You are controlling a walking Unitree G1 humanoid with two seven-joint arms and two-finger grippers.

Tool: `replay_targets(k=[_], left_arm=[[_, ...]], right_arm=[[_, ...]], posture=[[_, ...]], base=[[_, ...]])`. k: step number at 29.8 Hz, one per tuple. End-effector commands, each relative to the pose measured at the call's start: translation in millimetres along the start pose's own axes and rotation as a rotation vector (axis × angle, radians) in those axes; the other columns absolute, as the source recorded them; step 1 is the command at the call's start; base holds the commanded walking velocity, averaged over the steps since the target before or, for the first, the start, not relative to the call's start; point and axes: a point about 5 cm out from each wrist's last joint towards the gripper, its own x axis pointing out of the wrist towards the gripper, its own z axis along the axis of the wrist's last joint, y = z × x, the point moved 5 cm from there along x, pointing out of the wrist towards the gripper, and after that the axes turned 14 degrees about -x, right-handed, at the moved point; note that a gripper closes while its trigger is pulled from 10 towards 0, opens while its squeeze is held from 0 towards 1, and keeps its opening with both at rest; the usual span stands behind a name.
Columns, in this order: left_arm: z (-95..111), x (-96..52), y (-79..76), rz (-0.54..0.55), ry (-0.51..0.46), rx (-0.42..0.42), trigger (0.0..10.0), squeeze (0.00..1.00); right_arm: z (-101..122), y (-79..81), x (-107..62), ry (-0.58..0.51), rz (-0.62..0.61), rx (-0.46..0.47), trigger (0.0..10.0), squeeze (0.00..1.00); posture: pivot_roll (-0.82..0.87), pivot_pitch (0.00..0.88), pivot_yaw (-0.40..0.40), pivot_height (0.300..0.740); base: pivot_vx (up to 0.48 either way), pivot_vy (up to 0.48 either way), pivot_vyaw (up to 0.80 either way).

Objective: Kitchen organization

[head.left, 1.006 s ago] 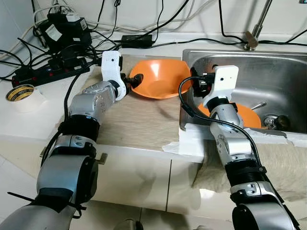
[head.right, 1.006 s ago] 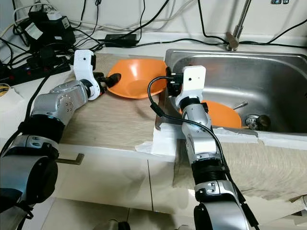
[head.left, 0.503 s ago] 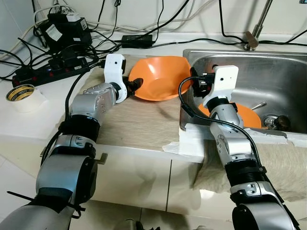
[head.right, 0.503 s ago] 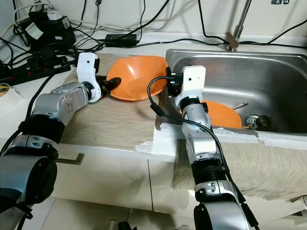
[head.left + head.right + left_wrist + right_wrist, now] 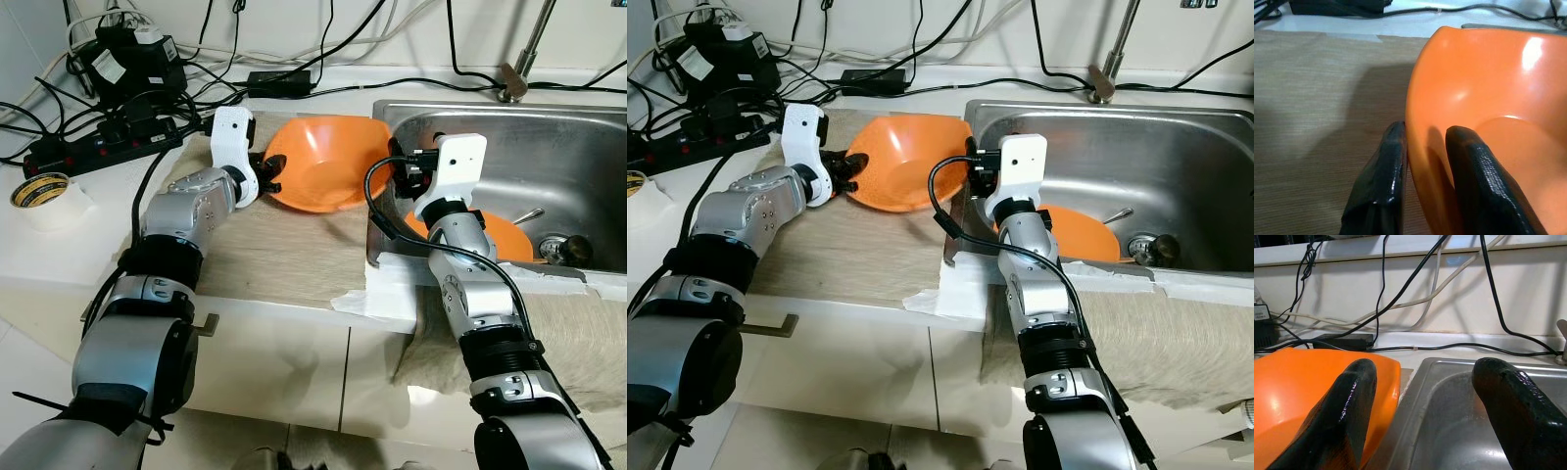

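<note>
Beside the sink (image 5: 588, 147), on the mat's far edge, the left gripper's open fingers straddle the bowl's thin rim, which could seemingly slip or tip, while the right gripper (image 5: 1425, 396) hangs open over the sink's left edge.

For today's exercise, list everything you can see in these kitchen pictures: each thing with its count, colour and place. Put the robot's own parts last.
Bowl: one, orange, tilted on the mat beside the sink, rim between the left claw's open fingers.
Dish: one, orange, in the sink.
Sink: one, steel, on the robot's right.
Tap: one, metal, behind the sink.
Mat: one, beige, on the counter.
Tape roll: one, yellow and black, far left on the counter.
Power strip: one, black, back left, among black cables.
Left claw: black fingers open around the bowl's rim.
Right claw: black fingers open, above the sink's left edge.
</note>
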Motion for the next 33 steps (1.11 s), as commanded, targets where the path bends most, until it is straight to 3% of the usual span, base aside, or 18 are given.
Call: replay_targets(k=[1, 11, 33], left_arm=[[6.8, -2.0, 4.5, 0.009, -0.016, 0.01, 0.0, 0.0], [16.3, -3.2, 2.2, -0.015, -0.061, -0.015, 0.0, 0.0], [16.3, -3.2, 2.2, -0.015, -0.061, -0.015, 0.0, 0.0]], right_arm=[[1.7, 1.0, 0.2, 0.0, 0.003, 0.002, 10.0, 0.0], [0.3, -0.2, -0.8, 0.005, 0.001, 0.003, 10.0, 0.0], [0.3, -0.2, -0.8, 0.005, 0.001, 0.003, 10.0, 0.0]], posture=[[-0.13, 0.0, 0.102, 0.732], [-0.13, 0.0, 0.101, 0.732], [-0.13, 0.0, 0.101, 0.732]], base=[[0.0, 0.0, 0.0], [0.0, 0.0, 0.0], [0.0, 0.0, 0.0]])
